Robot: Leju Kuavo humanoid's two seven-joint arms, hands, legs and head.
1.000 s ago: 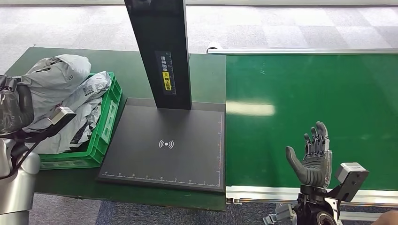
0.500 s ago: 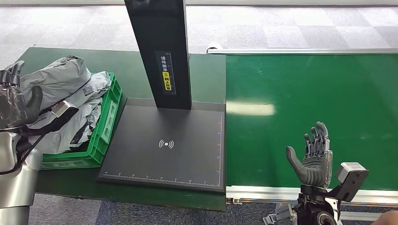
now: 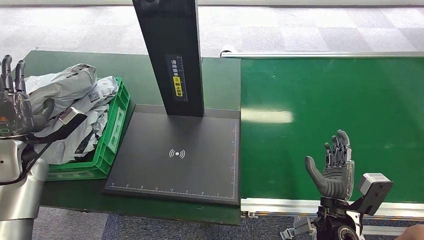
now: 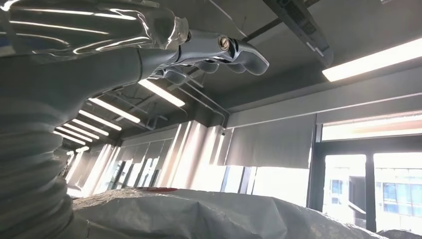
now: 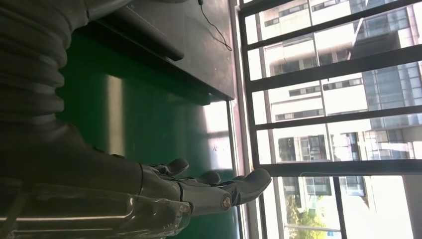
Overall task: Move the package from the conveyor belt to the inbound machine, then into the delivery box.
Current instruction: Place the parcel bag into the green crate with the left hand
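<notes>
Several grey plastic-wrapped packages [image 3: 70, 85] are piled in the green delivery box [image 3: 116, 120] at the left of the table. My left hand [image 3: 15, 100] is raised beside the pile, fingers spread and pointing up, holding nothing. In the left wrist view that hand [image 4: 199, 50] hangs free above a grey package [image 4: 224, 214]. My right hand [image 3: 332, 167] stands open, palm sideways, over the near edge of the green conveyor belt [image 3: 325, 100], which carries no package. In the right wrist view this hand [image 5: 199, 191] is empty over the belt [image 5: 149, 124].
The inbound machine's flat black scan plate [image 3: 175, 155] lies between box and belt, with its black column [image 3: 170, 55] rising at the back. The belt has a metal front rail [image 3: 280, 205]. Part of a person's hand [image 3: 412, 232] shows at the bottom right corner.
My left hand has lifted off the package pile and turned its fingers upward, now spread. The right hand has not moved.
</notes>
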